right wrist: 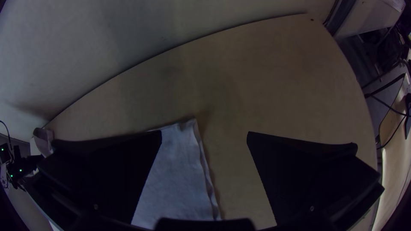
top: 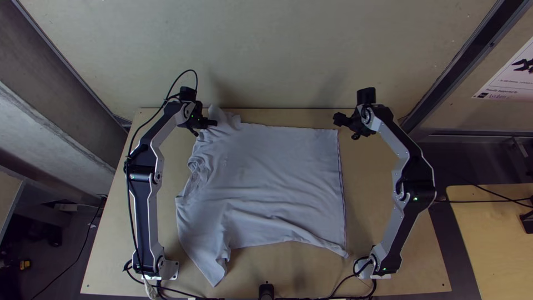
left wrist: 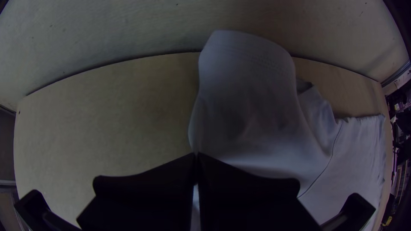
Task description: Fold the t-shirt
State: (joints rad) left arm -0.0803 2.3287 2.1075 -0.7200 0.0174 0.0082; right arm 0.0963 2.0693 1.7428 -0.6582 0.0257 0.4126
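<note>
T-shirt (top: 272, 172) is lying spread on the table (top: 380, 183), unfolded, hem (top: 342, 194) facing the right arm's side, collar and sleeves toward the left arm; the collar end is bunching, and ripples are running across the body. Left gripper (left wrist: 196, 156) is pressing its fingers together and, as far as I'm judging, is pinching the edge of the far sleeve (left wrist: 246, 64), whose cuff end is standing out past the fingertips toward the table's back edge. Right gripper (right wrist: 204, 133) is holding its fingers wide apart, nothing between them, near the far hem corner (right wrist: 190, 126) and not gripping it. Near sleeve (top: 208, 266) is lying loose, pointing at the table's near edge. Step in hand looks like gripping the far side for a first fold, one side secured, the other pending. Next move is calling for the right gripper lining up on that hem corner, lowering and closing, then both lifting together and laying the far side over toward the near one. Lifting with the left alone would be risking a skewed fold.
</note>
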